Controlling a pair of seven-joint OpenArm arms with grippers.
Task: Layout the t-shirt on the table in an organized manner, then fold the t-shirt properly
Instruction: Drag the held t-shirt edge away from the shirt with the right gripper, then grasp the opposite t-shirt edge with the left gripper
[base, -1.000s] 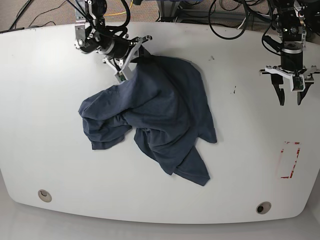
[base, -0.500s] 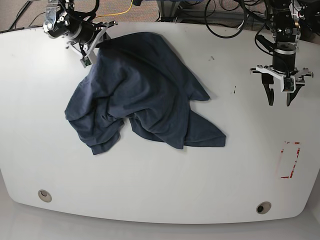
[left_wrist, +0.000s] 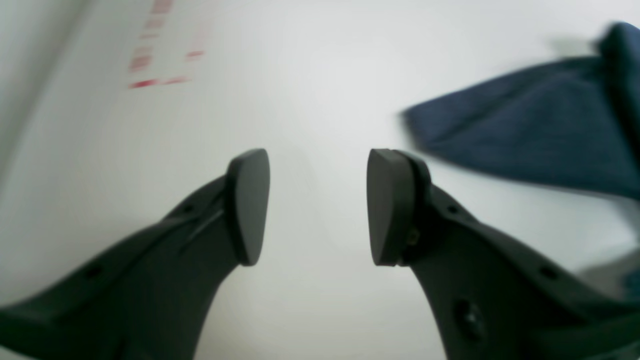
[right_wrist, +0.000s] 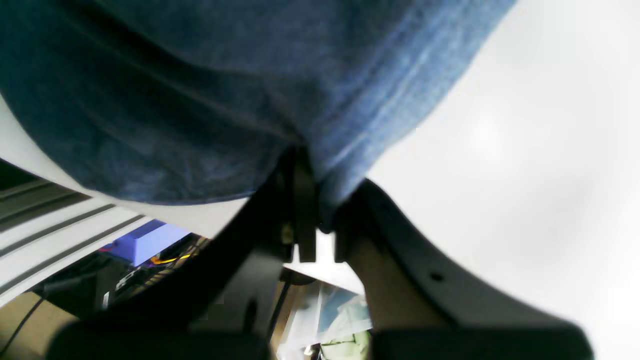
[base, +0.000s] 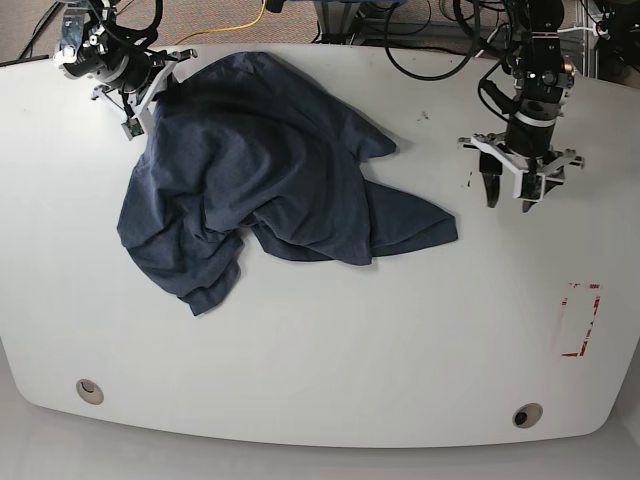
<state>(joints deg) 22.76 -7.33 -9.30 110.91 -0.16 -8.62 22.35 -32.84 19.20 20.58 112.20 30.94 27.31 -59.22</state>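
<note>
Your right gripper (right_wrist: 310, 220) pinches the t-shirt (base: 270, 190) hem; your left gripper (left_wrist: 317, 205) hangs spread above the table (base: 320, 360).

Rumpled navy t-shirt (base: 270, 180) sprawls unfolded over your right side of the white table (base: 330, 350)

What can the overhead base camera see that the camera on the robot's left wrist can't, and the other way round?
Only the base view shows the whole crumpled t-shirt, the right claw pinching its far corner, both round holes and the entire table. Only the left wrist view shows the left claw up close, its pads apart with bare table between them. Both show the t-shirt's nearest tip and the red mark.
</note>
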